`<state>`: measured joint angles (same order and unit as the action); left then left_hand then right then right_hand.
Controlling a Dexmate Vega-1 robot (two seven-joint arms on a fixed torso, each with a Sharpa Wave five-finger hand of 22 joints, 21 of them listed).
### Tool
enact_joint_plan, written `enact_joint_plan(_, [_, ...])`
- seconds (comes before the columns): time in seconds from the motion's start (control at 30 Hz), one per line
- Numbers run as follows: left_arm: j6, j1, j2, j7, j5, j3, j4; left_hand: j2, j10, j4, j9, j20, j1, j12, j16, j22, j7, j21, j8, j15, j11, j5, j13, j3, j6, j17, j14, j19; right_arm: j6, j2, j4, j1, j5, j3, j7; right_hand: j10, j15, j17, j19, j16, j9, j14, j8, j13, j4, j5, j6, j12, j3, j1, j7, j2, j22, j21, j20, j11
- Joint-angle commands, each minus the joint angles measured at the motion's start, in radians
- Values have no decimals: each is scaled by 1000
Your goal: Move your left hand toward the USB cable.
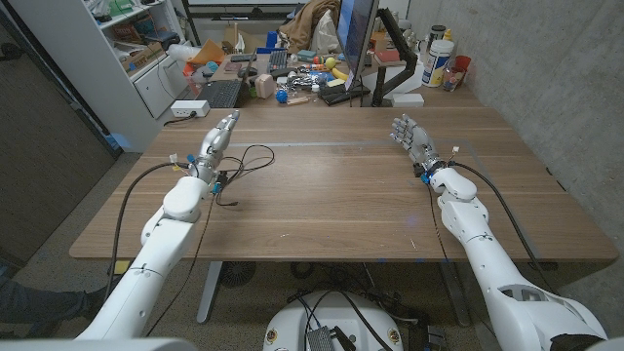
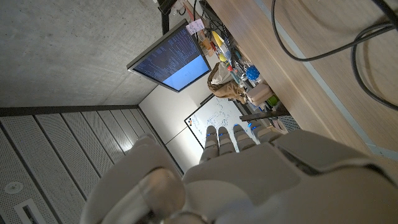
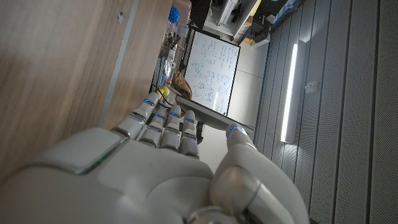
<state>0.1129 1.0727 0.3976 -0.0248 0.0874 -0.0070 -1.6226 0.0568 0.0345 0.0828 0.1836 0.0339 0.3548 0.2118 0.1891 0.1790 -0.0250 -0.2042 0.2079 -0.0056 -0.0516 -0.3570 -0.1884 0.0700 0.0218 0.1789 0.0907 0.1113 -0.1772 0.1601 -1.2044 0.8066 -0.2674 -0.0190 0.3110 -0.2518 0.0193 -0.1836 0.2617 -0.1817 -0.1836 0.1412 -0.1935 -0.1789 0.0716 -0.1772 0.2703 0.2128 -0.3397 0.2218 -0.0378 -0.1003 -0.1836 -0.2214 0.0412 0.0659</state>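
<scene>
Cable (image 1: 246,162) lay looped on the table (image 1: 341,195) just beside the left hand (image 1: 216,139), its plug too small to make out. Left hand and right hand (image 1: 412,136) were both empty, fingers extended.

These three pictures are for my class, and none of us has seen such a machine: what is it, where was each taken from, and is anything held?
It is a robot with two arms at a wooden table. The head view looks down from its head. The other two come from cameras on each wrist, looking along the palm of that hand, so the room appears turned. The left hand and right hand have their fingers apart and hold nothing. A thin black cable loops on the table beside the left hand. Clutter and a monitor stand behind.
</scene>
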Motion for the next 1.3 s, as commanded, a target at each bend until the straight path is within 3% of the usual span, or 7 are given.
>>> enact_joint_plan(0.03, [-15,16,28,-24,-62,-3,-31,-3,-11,1,3,25,12,-1,4,1,-3,0,0,-1,-2,5,-3,-3,5,5,-4,2,0,1,-9,9,-1,-3,-3,-11,1,-4,6,-7,-6,11,-3,-4,1,-5,6,-1,-4,6,-3,-2,-3,2,5,2])
enact_joint_plan(1.3, [-83,57,115,-72,-243,-25,-94,3,-15,-4,3,21,26,-2,2,1,-1,2,3,-7,-8,7,-3,-5,27,5,-9,4,5,-1,-15,13,3,1,-11,-12,1,-4,7,-6,-6,10,-3,-4,1,-5,7,-2,-3,4,-3,-2,-3,4,5,0])
